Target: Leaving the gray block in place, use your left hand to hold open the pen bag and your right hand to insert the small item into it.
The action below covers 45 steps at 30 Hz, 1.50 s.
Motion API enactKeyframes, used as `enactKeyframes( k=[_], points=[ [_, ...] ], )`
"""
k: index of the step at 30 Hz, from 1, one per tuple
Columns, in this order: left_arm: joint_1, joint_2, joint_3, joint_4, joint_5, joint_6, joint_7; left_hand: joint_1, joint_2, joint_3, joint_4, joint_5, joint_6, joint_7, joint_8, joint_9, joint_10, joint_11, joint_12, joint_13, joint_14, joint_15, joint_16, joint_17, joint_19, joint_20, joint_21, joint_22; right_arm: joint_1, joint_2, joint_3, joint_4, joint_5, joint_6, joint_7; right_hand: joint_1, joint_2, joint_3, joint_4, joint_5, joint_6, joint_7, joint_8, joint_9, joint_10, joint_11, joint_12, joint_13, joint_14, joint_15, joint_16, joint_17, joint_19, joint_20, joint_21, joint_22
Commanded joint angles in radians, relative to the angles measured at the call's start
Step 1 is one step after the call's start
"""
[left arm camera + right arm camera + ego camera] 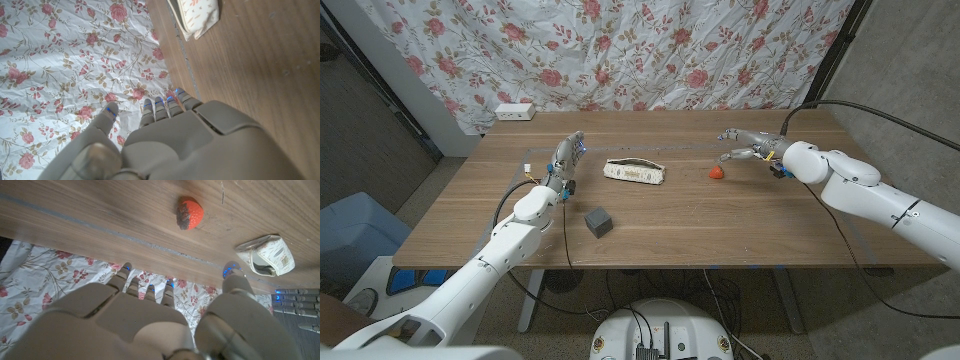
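The right hand point(745, 145) hovers over the far right part of the table point(740, 225), fingers spread apart and holding nothing, just right of and a little beyond a small red strawberry-like item point(717, 173) that lies on the wood. In the right wrist view the same red item point(189, 213) sits apart from the fingertips, with the open mouth of the pen bag point(266, 255) farther off.

The left hand point(567, 160) hovers level over the left side of the table, fingers extended and apart, gripping nothing, just left of the pen bag point(635, 171). The bag is white with a small pattern and lies lengthwise near the table's middle, between the two hands. A gray block point(599, 222) rests nearer the front edge, close to the left forearm. Behind the table hangs a floral cloth point(620, 50), and a white power strip point(515, 112) sits at the far left corner.
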Motion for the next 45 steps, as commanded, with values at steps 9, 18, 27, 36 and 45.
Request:
enactKeyframes(
  k=[9, 18, 27, 36, 45],
  points=[
    [-0.011, 0.009, -0.002, 0.008, -0.003, 0.012, -0.009, 0.007, 0.088, 0.02, -0.005, -0.002, 0.003, 0.004, -0.003, 0.002, 0.006, 0.002, -0.002, 0.004, 0.004, -0.006, -0.002, 0.001, 0.004, 0.008, 0.001, 0.005, 0.125, 0.035, -0.112, -0.023, -0.196, -0.103, 0.21, 0.032, -0.008, 0.01, 0.008, -0.001, 0.018, 0.017, 0.023, 0.009, 0.004, 0.026, 0.017, 0.007, 0.009, 0.017, 0.016, 0.005, 0.02, -0.007, 0.013, 0.003],
    [-0.006, 0.013, -0.005, 0.005, -0.007, 0.011, -0.011, 0.009, 0.084, 0.024, -0.01, -0.003, 0.004, 0.003, -0.003, 0.002, 0.005, -0.001, -0.003, 0.004, 0.004, -0.006, -0.003, 0.0, 0.006, 0.007, 0.0, 0.005, 0.168, 0.061, -0.159, -0.009, -0.283, -0.129, 0.312, 0.05, -0.007, 0.016, 0.009, 0.003, 0.035, 0.016, 0.034, 0.013, -0.002, 0.029, 0.018, 0.009, 0.01, 0.02, 0.019, 0.006, 0.025, -0.01, 0.013, 0.003],
    [0.004, 0.026, -0.007, -0.016, -0.008, 0.036, 0.002, 0.01, 0.081, 0.028, -0.013, -0.004, 0.004, 0.003, -0.004, 0.003, 0.005, 0.002, -0.004, 0.004, 0.005, -0.006, -0.003, 0.0, 0.007, 0.007, 0.0, 0.005, 0.18, 0.082, -0.181, 0.022, -0.334, -0.112, 0.337, 0.052, -0.018, 0.011, 0.012, -0.004, 0.051, 0.003, 0.045, 0.017, -0.011, 0.029, 0.017, 0.01, 0.005, 0.02, 0.019, 0.008, 0.034, -0.021, 0.015, 0.003],
    [0.003, 0.043, 0.001, -0.032, 0.004, 0.061, 0.002, 0.01, 0.08, 0.031, -0.014, -0.005, 0.003, 0.004, -0.004, 0.003, 0.005, 0.003, -0.005, 0.004, 0.005, -0.006, -0.003, 0.0, 0.008, 0.01, 0.0, 0.005, 0.192, 0.108, -0.199, 0.063, -0.366, -0.109, 0.363, 0.062, -0.019, 0.013, 0.013, -0.011, 0.052, -0.012, 0.048, 0.02, -0.023, 0.029, 0.015, 0.011, 0.003, 0.02, 0.02, 0.01, 0.037, -0.025, 0.015, 0.003],
    [0.002, 0.041, 0.002, -0.031, -0.007, 0.069, -0.008, 0.01, 0.079, 0.035, -0.015, -0.006, 0.0, 0.004, -0.005, 0.003, 0.004, 0.001, -0.005, 0.004, 0.006, -0.006, -0.003, 0.001, 0.009, 0.01, 0.0, 0.006, 0.193, 0.126, -0.207, 0.098, -0.375, -0.098, 0.355, 0.079, -0.006, 0.021, 0.014, -0.011, 0.061, -0.02, 0.055, 0.023, -0.022, 0.029, 0.017, 0.012, 0.004, 0.016, 0.023, 0.011, 0.04, -0.029, 0.015, 0.003]
  ],
)
